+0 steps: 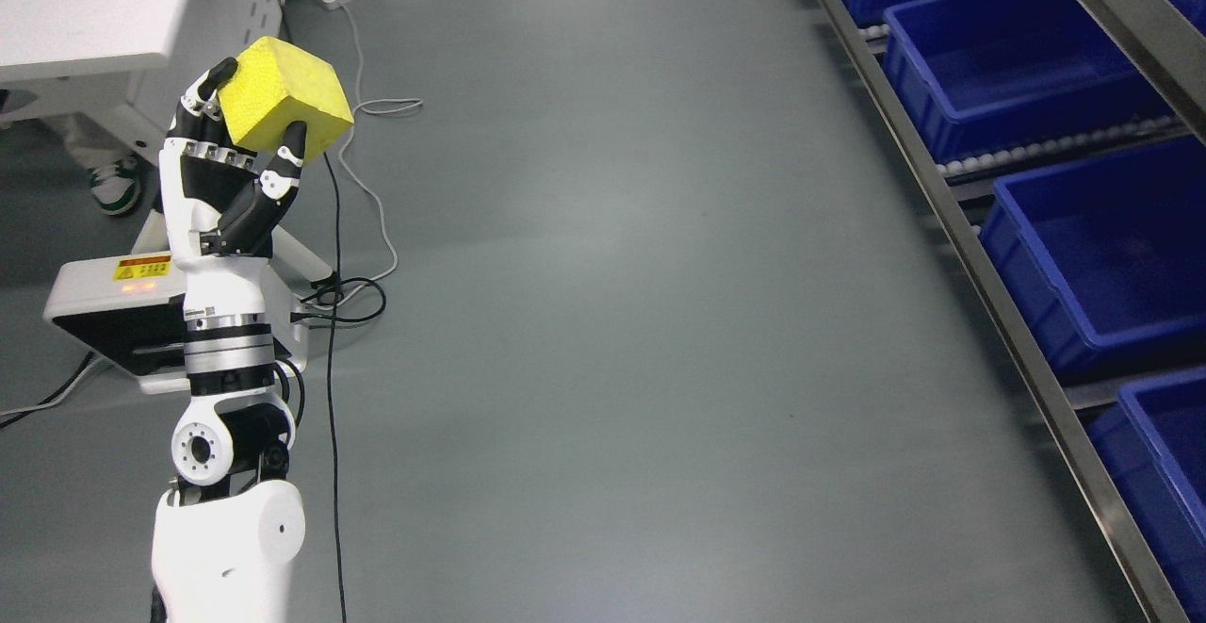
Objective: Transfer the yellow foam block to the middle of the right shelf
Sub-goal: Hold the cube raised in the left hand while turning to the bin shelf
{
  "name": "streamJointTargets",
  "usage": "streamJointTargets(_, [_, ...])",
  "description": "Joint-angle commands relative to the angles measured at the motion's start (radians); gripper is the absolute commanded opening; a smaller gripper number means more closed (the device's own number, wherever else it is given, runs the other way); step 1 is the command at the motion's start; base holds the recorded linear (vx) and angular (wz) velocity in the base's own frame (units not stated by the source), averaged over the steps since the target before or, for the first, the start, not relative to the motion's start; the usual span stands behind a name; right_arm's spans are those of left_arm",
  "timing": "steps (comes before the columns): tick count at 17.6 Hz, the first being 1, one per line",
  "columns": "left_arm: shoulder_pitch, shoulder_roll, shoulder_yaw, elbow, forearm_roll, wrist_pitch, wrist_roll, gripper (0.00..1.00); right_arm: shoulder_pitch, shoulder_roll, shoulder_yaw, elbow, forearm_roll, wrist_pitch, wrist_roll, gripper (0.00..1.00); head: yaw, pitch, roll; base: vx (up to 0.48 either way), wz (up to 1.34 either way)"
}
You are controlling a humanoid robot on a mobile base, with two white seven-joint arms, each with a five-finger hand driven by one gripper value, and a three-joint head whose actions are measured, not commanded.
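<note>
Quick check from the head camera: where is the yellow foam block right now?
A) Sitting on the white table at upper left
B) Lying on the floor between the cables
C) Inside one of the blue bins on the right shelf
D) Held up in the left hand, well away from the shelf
D: the left hand has its fingers wrapped around the yellow foam block, raised over the floor, while the blue bins sit far across on the right.
</note>
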Motion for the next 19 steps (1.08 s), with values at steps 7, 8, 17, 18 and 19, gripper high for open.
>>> streamJointTargets(7, [0.011,0.016,0.074,-0.026,-0.001,0.0,-0.001,0.39,-0.003,-0.017,0.0,-0.017,-0.002,0.0,0.0,1.0,0.0,0.0,0.0,0.185,0.36])
streamJointTargets(8, [0.009,0.016,0.074,-0.026,0.0,0.0,-0.001,0.39,-0.001,-0.017,0.0,-0.017,0.0,0.0,0.0,1.0,0.0,0.0,0.0,0.269,0.02])
streamJointTargets(17, [-0.005,0.016,0.066,-0.026,-0.001,0.0,-0.001,0.39,-0.001,-0.017,0.0,-0.017,0.0,0.0,0.0,1.0,0.0,0.0,0.0,0.323,-0.19])
streamJointTargets(18, [-0.005,0.016,0.069,-0.026,0.0,0.0,-0.001,0.39,-0.001,-0.017,0.0,-0.017,0.0,0.0,0.0,1.0,0.0,0.0,0.0,0.368,-0.27])
streamJointTargets(19, [-0.005,0.016,0.069,-0.026,0.0,0.0,-0.001,0.39,-0.001,-0.017,0.0,-0.017,0.0,0.0,0.0,1.0,0.0,0.0,0.0,0.315,-0.23])
